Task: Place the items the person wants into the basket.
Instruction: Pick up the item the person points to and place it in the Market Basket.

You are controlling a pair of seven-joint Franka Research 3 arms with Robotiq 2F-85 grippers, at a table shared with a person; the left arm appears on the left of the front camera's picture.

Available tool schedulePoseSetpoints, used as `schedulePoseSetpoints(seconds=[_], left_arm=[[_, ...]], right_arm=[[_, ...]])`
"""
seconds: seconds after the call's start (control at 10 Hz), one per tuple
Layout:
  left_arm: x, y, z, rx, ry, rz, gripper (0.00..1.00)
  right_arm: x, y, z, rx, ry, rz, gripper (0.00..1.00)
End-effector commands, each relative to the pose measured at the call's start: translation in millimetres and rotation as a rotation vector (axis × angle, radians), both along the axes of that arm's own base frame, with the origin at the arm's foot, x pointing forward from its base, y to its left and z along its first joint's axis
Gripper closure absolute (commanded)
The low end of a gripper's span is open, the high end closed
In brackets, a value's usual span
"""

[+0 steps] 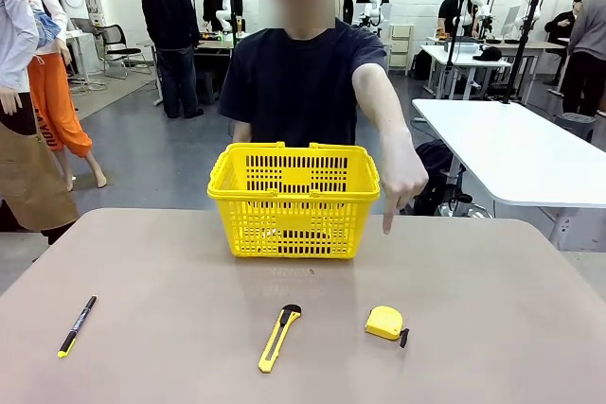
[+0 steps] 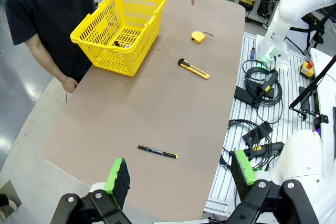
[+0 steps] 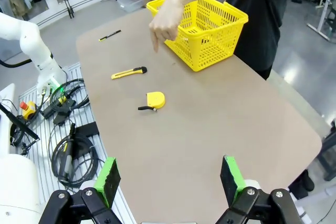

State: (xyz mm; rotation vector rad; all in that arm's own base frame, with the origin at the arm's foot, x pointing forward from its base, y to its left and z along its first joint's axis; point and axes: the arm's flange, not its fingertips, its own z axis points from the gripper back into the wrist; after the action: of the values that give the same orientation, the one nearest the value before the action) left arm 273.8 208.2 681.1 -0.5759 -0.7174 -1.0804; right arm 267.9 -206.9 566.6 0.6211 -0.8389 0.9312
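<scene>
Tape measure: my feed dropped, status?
Left pincer, right pincer open, empty. Tape measure on table, untouched. Person's hand pointing down beside basket. Utility knife apart.

The yellow grid-sided shopping basket (image 1: 294,224) stands upright midway along the table's (image 1: 142,347) far edge, the small rounded yellow tape measure (image 1: 384,323) lies toward the near edge, right of centre, and the person's hand (image 1: 405,180) points down just right of the basket
</scene>
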Motion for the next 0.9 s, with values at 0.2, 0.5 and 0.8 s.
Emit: schedulePoseSetpoints(seconds=[0.2, 0.5, 0.8], left_arm=[[-1.1, 0.8, 0.1, -0.012, -0.02, -0.017, 0.0], [-1.1, 0.8, 0.1, -0.012, -0.02, -0.017, 0.0], [-1.1, 0.8, 0.1, -0.012, -0.02, -0.017, 0.0]], right_arm=[[3.4, -2.3, 3.7, 0.016, -0.018, 0.014, 0.0], [3.4, -2.3, 3.7, 0.016, -0.018, 0.014, 0.0], [3.4, -2.3, 3.7, 0.016, -0.018, 0.014, 0.0]])
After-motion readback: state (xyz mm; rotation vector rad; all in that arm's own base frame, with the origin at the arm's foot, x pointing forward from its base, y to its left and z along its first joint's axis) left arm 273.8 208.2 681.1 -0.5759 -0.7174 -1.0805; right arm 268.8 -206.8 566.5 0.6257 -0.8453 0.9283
